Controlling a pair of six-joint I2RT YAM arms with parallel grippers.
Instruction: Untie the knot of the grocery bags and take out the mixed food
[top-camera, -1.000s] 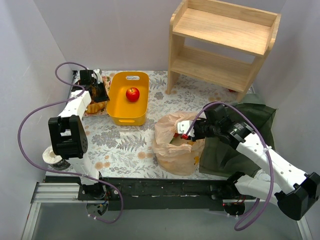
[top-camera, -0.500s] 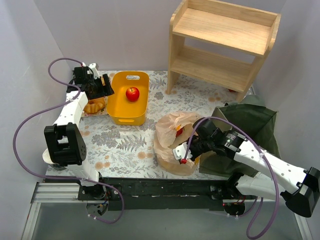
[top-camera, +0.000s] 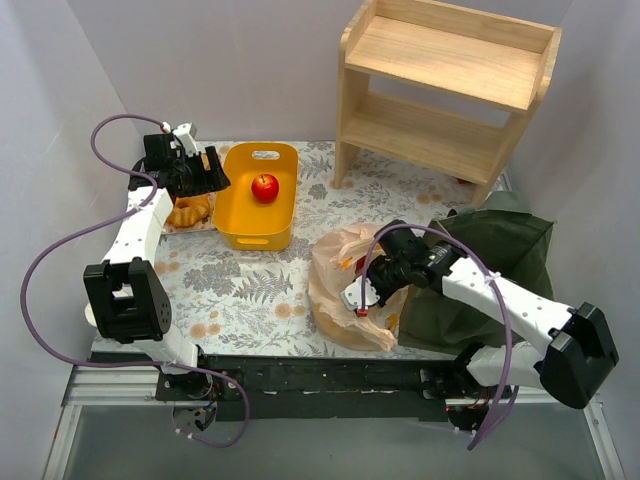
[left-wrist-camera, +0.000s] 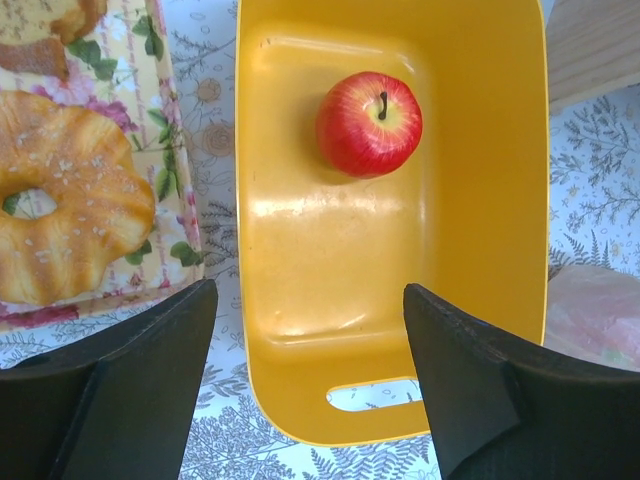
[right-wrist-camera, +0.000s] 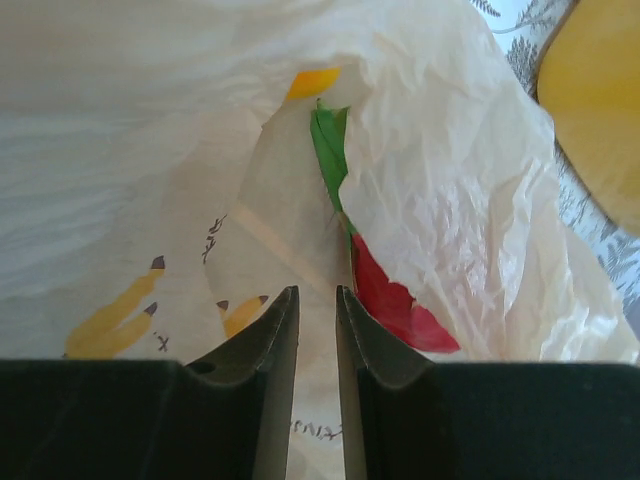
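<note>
The thin bag (top-camera: 335, 290) beside the green tote (top-camera: 500, 250) looks like soft, slippery film, so I'd pinch its bunched rim, not the red-green food (right-wrist-camera: 390, 300) inside; right gripper (right-wrist-camera: 317, 292) nearly closed, grip unclear; left gripper (left-wrist-camera: 310, 290) wide open, empty.

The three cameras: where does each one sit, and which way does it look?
Top camera: high behind the arms, looking down on the table; left arm and right arm show.
Left wrist: above the yellow tub with the apple, looking down; the left tool shows.
Right wrist: close to the plastic bag, facing it; the right tool shows.
Shared: top and left wrist views both show the apple.
</note>
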